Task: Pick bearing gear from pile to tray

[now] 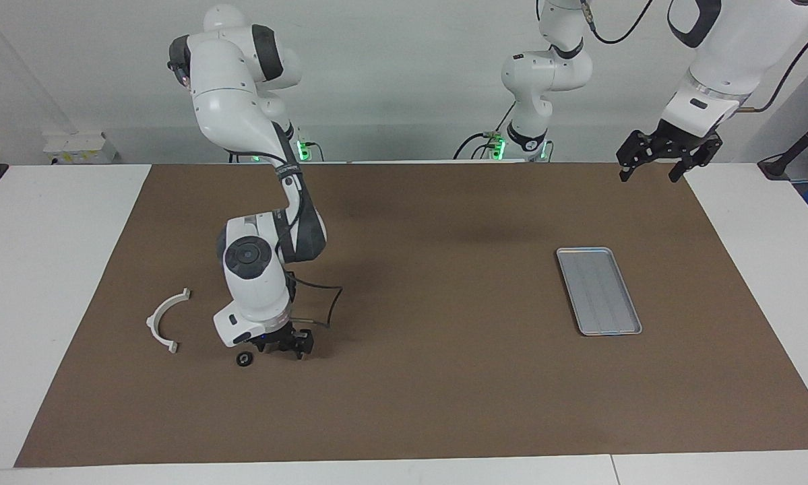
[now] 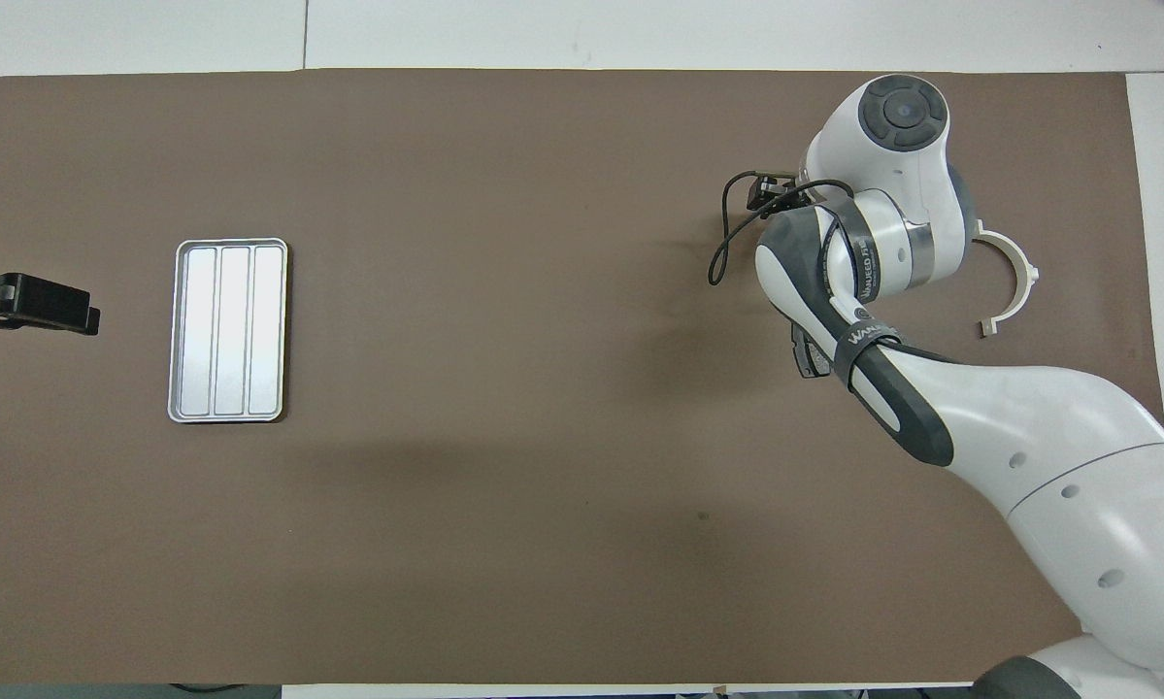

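Right gripper [image 1: 284, 348] low on the brown mat [image 1: 410, 404], jaws spread, beside a black round piece [image 1: 244, 359]; left gripper [image 1: 660, 162] waits, wide.

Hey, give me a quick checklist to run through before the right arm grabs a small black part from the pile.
1. Right gripper down at the pile: ok. It is low over the mat, beside the black round piece.
2. Its fingers are spread for a grasp: ok.
3. A part sits between those fingers: cannot tell, because the gripper hides that spot.
4. White bracket is out of the way: ok. It lies apart from the gripper, toward the right arm's end.
5. Tray is ready to receive: ok. Nothing lies in it.
6. Left gripper is clear: ok. It waits open, raised over the mat's edge.
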Robot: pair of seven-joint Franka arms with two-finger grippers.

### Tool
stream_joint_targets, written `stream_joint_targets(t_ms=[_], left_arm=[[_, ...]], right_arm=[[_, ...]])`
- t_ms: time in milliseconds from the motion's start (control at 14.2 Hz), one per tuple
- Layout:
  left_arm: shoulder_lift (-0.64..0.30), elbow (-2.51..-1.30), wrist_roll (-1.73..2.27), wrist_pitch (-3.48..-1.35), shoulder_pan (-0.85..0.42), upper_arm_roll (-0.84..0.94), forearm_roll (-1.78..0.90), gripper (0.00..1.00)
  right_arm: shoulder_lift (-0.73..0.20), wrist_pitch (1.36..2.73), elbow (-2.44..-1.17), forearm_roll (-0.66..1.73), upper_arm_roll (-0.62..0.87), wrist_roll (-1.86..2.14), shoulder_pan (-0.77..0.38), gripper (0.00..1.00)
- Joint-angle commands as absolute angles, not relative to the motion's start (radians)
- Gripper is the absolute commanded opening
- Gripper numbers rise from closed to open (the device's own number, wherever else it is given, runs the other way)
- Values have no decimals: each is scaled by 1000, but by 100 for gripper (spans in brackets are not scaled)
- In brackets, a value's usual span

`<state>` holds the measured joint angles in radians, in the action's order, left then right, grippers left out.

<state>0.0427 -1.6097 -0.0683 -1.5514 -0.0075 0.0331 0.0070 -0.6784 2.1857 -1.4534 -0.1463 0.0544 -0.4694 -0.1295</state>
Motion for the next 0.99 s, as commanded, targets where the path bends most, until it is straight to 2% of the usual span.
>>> stream_joint_targets(t_ms=[0, 634, 916], left_arm=[[57, -1624, -81, -1555, -12, 29, 11, 100], [57, -1624, -81, -1555, -12, 29, 11, 100], [57, -1624, -81, -1555, -12, 29, 11, 100]], right_arm=[[-692, 2188, -1456, -155, 63, -492, -115, 92], [-686, 2095, -1451, -126, 63, -492, -115, 90], [-686, 2095, -1451, -88, 63, -494, -115, 74]])
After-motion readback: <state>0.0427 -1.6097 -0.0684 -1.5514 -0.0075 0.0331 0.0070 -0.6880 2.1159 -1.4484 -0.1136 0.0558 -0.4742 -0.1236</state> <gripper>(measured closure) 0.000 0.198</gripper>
